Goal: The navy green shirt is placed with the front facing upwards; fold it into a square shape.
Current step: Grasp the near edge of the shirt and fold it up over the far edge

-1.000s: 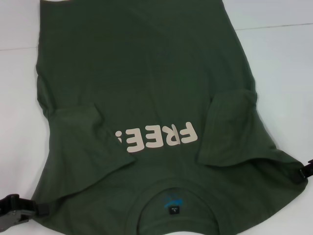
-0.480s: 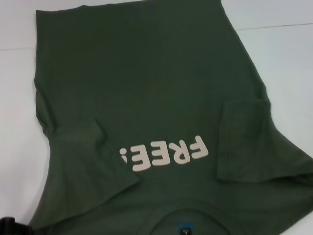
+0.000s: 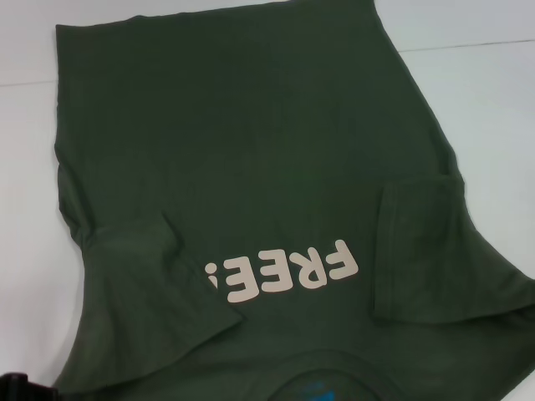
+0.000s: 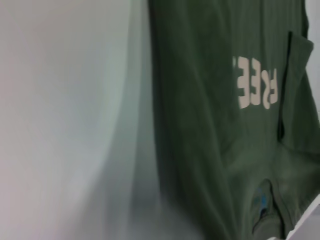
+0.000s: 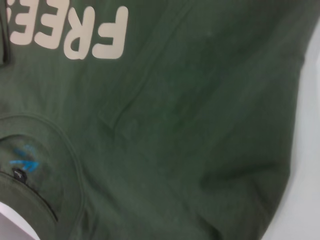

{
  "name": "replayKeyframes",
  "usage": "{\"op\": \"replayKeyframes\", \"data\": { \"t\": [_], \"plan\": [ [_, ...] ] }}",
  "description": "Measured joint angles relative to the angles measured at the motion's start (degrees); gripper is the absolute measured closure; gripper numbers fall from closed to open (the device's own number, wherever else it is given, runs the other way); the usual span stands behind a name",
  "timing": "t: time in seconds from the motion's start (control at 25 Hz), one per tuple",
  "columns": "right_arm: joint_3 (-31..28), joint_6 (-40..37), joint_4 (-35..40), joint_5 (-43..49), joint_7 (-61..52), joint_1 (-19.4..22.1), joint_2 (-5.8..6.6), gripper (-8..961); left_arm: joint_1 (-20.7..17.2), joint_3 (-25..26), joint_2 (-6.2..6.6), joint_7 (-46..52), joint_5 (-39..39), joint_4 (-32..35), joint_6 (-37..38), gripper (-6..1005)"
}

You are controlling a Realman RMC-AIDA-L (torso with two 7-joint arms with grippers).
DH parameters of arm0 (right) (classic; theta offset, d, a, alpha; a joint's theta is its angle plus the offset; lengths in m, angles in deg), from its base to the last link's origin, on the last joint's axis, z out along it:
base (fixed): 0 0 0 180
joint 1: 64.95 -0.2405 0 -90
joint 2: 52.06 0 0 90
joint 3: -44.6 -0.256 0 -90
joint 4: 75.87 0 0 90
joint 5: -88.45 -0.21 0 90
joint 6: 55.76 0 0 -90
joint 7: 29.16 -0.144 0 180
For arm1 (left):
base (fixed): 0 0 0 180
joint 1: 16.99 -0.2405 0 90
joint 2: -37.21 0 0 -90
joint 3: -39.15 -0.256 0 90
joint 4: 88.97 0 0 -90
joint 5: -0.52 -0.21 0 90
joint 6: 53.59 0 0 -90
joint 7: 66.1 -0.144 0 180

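Observation:
The navy green shirt (image 3: 251,142) lies front up on the white table, with its cream "FREE!" letters (image 3: 284,271) reading upside down towards me. Both short sleeves are folded inward onto the body, one (image 3: 134,242) on the left and one (image 3: 418,251) on the right. The collar with its blue neck print (image 3: 322,388) just shows at the near edge. A black piece of my left gripper (image 3: 15,387) peeks in at the near left corner beside the shirt's shoulder. The right gripper is out of view. The wrist views show the shirt (image 4: 215,125) and its collar (image 5: 30,165) close up.
Bare white table (image 3: 485,100) shows to the right of the shirt and along its left side (image 3: 25,167). A thin seam line (image 3: 476,43) crosses the table at the far right.
The shirt has slid towards me, so its far hem is now in view and the collar is nearly off the near edge. Both grippers have drawn back; the right one has left the picture.

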Motion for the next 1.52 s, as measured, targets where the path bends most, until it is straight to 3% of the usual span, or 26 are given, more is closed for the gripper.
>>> {"op": "replayKeyframes", "data": {
  "t": [0.2, 0.56, 0.92, 1.04, 1.2, 1.52],
  "plan": [
    [0.38, -1.16, 0.26, -2.44, -0.19, 0.03, -0.06, 933, 0.96, 0.23, 0.27, 0.82, -0.11, -1.03, 0.03, 942],
    [6.5, -1.57, 0.42, -2.17, -1.94, 2.24, -1.36, 933, 0.72, 0.27, 1.23, 1.69, -0.44, -1.03, -0.42, 933],
    [4.55, -1.29, 0.8, -3.2, -2.99, 0.59, 0.3, 932, 1.9, 0.64, 1.01, 1.92, 0.35, -1.94, -0.1, 924],
    [3.58, -1.1, 0.91, -4.19, -3.02, -1.83, 1.36, 932, 4.09, 1.86, 1.33, 2.02, 0.76, -2.32, -0.25, 921],
    [-0.44, 1.13, 1.11, -5.05, -4.41, -6.34, 2.38, 932, 8.24, 3.61, 2.77, 2.89, 0.84, -1.46, -3.09, 917],
    [-1.24, 15.78, -1.43, -10.82, -7.81, -11.18, 1.05, 932, 17.43, 3.28, 4.08, 4.67, 0.88, 4.79, -17.83, 909]
  ]
}}
